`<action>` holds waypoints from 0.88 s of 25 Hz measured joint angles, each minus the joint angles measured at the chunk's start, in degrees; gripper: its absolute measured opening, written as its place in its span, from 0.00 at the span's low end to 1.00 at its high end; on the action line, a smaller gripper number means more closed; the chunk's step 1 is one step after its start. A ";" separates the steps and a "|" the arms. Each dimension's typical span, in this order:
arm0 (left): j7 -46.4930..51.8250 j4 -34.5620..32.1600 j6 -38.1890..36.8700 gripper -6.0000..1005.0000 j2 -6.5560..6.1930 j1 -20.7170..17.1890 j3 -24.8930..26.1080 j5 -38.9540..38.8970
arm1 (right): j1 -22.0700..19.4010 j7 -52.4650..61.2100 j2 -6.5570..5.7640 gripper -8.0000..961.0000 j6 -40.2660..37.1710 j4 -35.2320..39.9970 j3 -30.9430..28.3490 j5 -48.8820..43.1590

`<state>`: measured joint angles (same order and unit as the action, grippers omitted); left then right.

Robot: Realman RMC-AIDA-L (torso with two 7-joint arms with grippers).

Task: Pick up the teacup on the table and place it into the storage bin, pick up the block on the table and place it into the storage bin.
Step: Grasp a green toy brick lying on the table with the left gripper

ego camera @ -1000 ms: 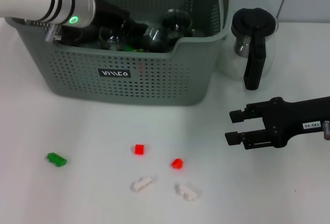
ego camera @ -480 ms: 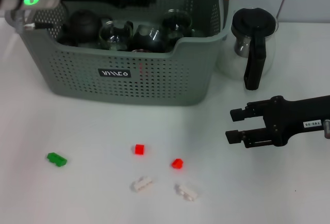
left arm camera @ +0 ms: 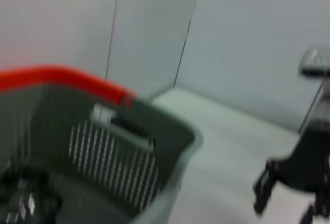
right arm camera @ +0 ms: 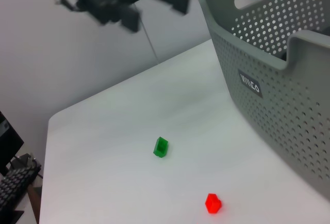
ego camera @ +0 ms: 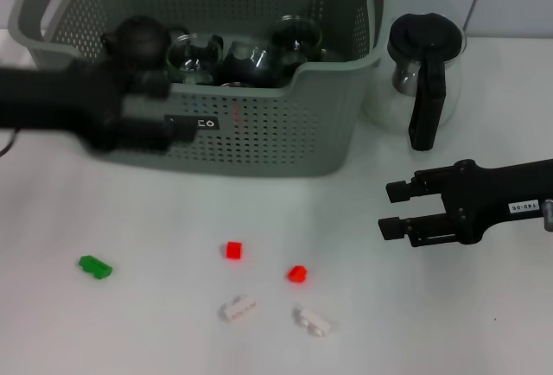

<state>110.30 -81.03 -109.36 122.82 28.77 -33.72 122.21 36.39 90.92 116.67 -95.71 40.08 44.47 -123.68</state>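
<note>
Grey storage bin [ego camera: 259, 124] now holds glass teacups [ego camera: 194, 54] — the left gripper [ego camera: 160, 111] has withdrawn, blurred, its grip unreadable. Blocks [ego camera: 232, 250] remain on the table; the right gripper [ego camera: 390, 211] waits open and empty.

The left arm [ego camera: 78, 111] is a dark blur that hides part of the storage bin's [ego camera: 285, 133] label [ego camera: 203, 122]; its jaws are unreadable.

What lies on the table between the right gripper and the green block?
In the head view, two red blocks lie between the right gripper and green block.
</note>
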 joint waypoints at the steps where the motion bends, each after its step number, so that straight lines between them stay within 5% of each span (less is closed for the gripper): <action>1: 0.06 -1.02 -1.39 0.80 -0.10 -0.41 0.67 1.33 | 0.00 0.00 -0.03 0.73 0.00 0.00 0.00 -0.03; 10: 6.93 -7.27 -1.29 0.79 1.33 -2.17 -2.82 21.09 | 0.16 0.25 -0.04 0.73 0.00 0.00 0.00 -0.12; 22: 28.29 2.13 5.10 0.78 1.08 3.08 -16.08 41.36 | 0.40 -0.04 -0.04 0.73 0.38 0.00 0.43 -0.31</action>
<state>138.60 -78.90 -104.26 123.90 31.85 -49.80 163.57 36.79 90.88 116.63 -95.33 40.07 44.90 -123.99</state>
